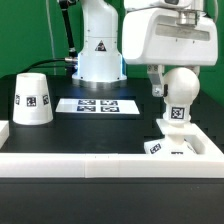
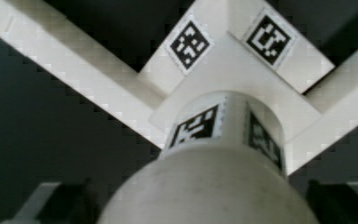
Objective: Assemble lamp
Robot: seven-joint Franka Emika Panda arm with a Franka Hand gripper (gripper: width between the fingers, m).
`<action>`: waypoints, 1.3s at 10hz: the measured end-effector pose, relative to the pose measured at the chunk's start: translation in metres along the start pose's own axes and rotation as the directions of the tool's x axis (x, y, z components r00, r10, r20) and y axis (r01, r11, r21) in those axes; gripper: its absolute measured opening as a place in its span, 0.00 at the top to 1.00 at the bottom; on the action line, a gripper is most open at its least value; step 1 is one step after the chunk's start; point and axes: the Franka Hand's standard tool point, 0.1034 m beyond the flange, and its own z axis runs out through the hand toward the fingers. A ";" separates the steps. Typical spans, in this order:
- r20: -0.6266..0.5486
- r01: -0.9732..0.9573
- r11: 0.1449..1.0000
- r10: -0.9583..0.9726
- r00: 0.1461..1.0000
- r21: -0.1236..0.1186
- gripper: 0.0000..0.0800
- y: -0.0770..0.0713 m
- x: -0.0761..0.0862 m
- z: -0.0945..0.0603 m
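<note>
Two-finger gripper (image 1: 176, 84) hung at the right of the exterior frame, clamped on the sides of the round bulb (image 1: 184, 92) and holding it upright with the tagged stem (image 1: 177, 114) pointing down. Directly beneath, at lower right, the blocky base (image 1: 165, 147) sat in the corner of the white wall (image 1: 80, 163); whether stem and base touched was unclear. The shade (image 1: 33, 98) stood narrow end up at the left on the black table (image 1: 100, 130), well apart, with the marker board (image 1: 97, 104) between.
</note>
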 end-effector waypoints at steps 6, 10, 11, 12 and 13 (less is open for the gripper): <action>-0.033 -0.476 0.879 0.476 0.879 0.004 0.28 0.004 0.002 -0.003; -0.007 -0.846 0.531 0.847 0.531 0.044 0.29 -0.013 0.009 -0.001; 0.005 -0.889 0.456 0.890 0.456 0.051 0.30 -0.016 0.009 0.002; 0.012 -0.906 0.420 0.907 0.421 0.053 0.32 -0.021 0.010 0.004; 0.022 -0.941 0.333 0.942 0.334 0.058 0.32 -0.024 0.011 0.004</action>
